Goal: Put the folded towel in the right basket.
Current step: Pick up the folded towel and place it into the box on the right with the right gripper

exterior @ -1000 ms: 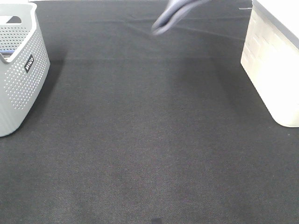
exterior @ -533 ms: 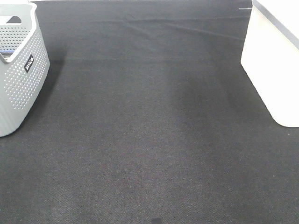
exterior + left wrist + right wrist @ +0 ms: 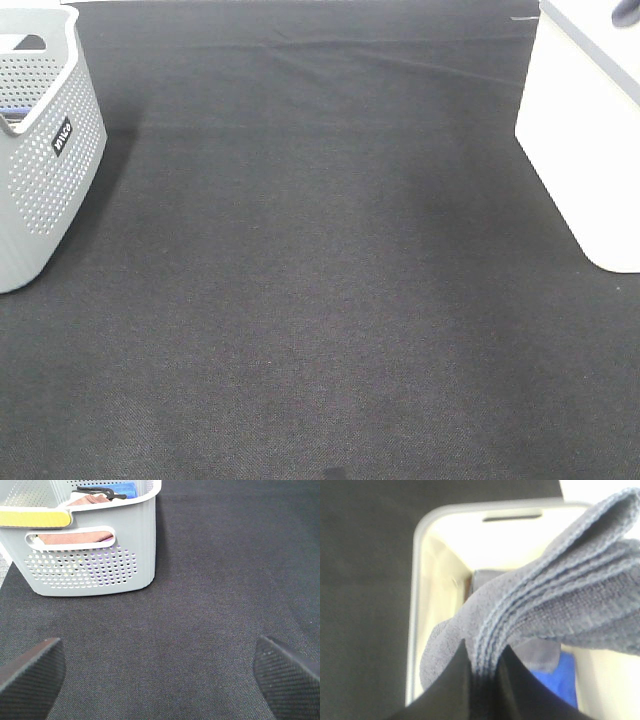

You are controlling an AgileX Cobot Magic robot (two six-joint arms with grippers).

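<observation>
In the right wrist view my right gripper (image 3: 480, 672) is shut on the folded grey-blue towel (image 3: 560, 610) and holds it above the open top of the white right basket (image 3: 415, 605). Something blue lies inside that basket. In the exterior high view only a small dark tip of the towel (image 3: 627, 10) shows at the top right corner, over the white basket (image 3: 580, 140); the gripper itself is out of frame there. My left gripper (image 3: 160, 672) is open and empty, well above the black mat, with the grey perforated left basket (image 3: 90, 565) ahead of it.
The grey left basket (image 3: 40, 150) stands at the left edge of the black mat (image 3: 320, 280) and holds folded cloths, one brownish and one blue. The white basket's wall rises at the right edge.
One second ago the towel hung at the top middle of the exterior view. It then left the frame and now shows at the top right corner, over the white basket.
</observation>
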